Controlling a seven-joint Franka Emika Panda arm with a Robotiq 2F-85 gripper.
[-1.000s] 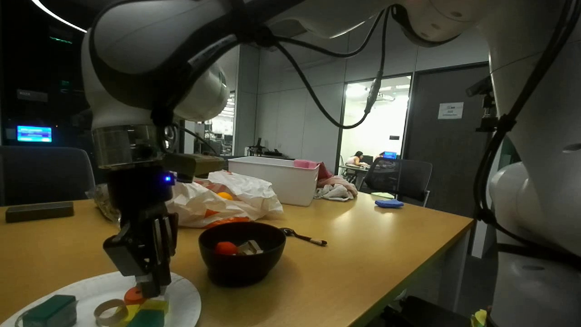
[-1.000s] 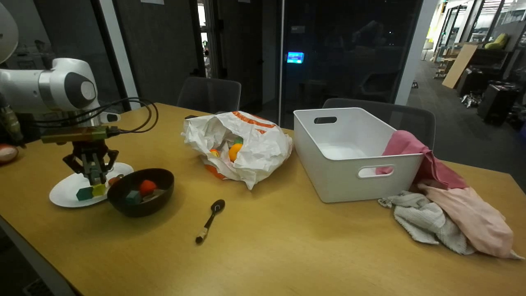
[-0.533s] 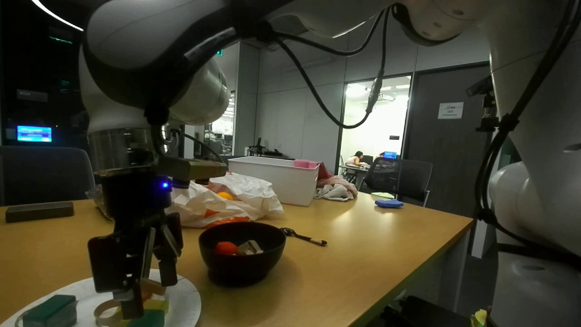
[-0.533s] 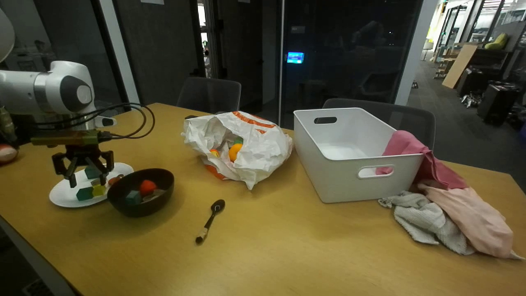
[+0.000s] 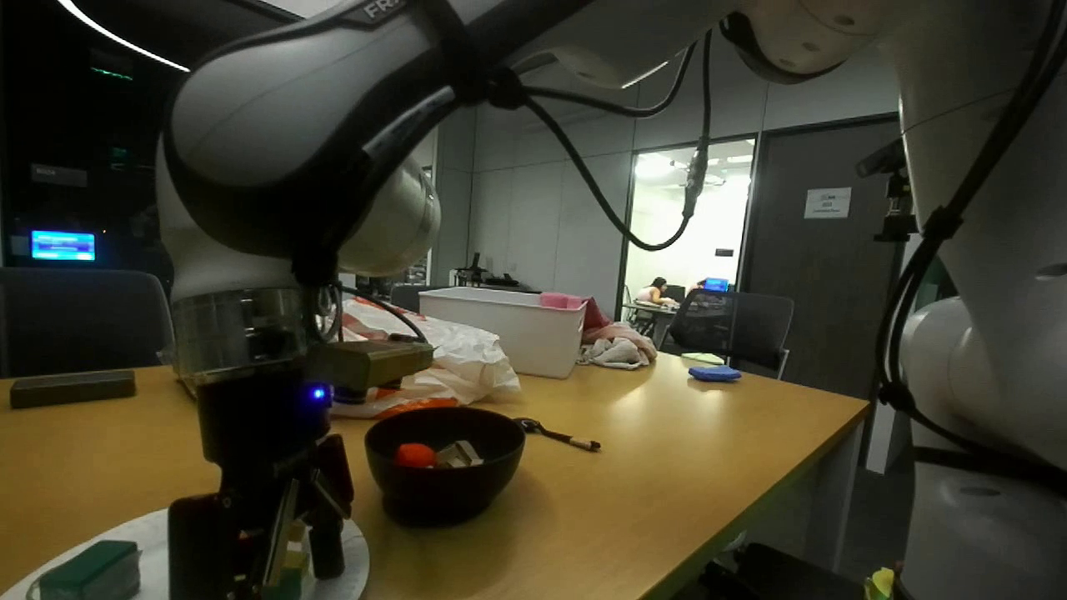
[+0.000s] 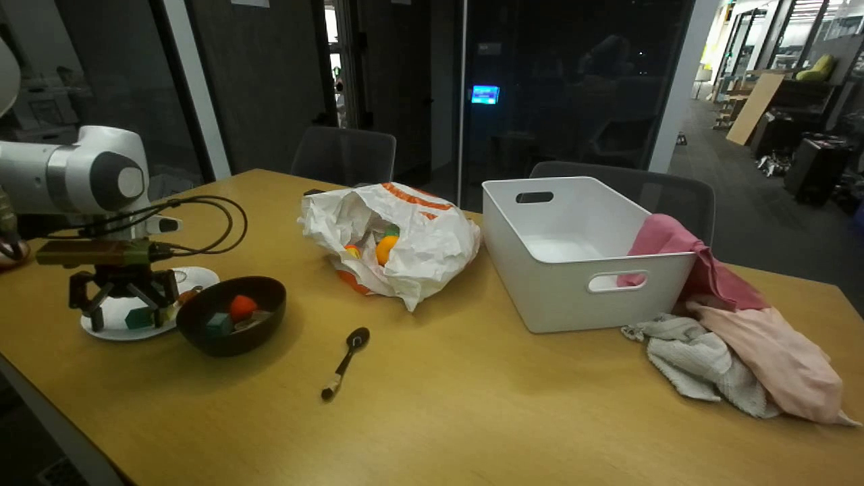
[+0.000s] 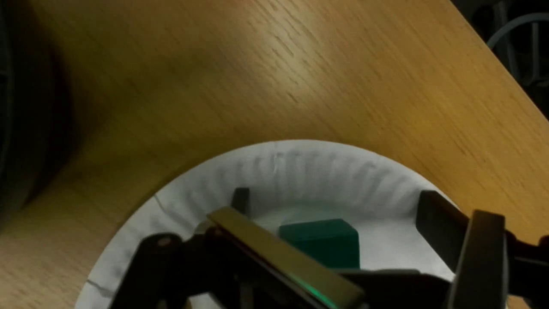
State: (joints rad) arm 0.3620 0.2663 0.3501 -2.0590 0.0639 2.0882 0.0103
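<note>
- Wrist view: the claw point(image 7: 334, 204) clamps nothing; its fingers stand apart with a green block point(image 7: 321, 242) between them, inside the rim of the paper plate point(image 7: 309, 163).
- The block appears nearer one finger, so a closing motion might push it across the plate before gripping it; coming down too low could dent the thin plate.
- Past the plate's rim, a strip of wood leads to the edge of the surface point(image 7: 386, 86); a long sweep that way could carry a piece over it.
- In an exterior view, the black bowl point(image 6: 233, 341) stands just beside the plate, leaving little room there; a sideways drift could bump its rim. A brown piece point(image 6: 187, 296) on the plate, near the bowl, could catch a finger.
- Farther from the plate are a spoon point(image 6: 345, 364), a white bag point(image 6: 432, 236) and a white bin point(image 6: 574, 293); more room for moving lies between plate and bag.
- In an exterior view, a second green block point(image 5: 93, 571) rests on the plate outside the fingers and could be nudged by a shift toward it. The frame cuts the claw low down, so contact cannot be told.
- The cable point(image 5: 695, 179) hangs well above the plate's level; a big wrist turn could pull it taut.
</note>
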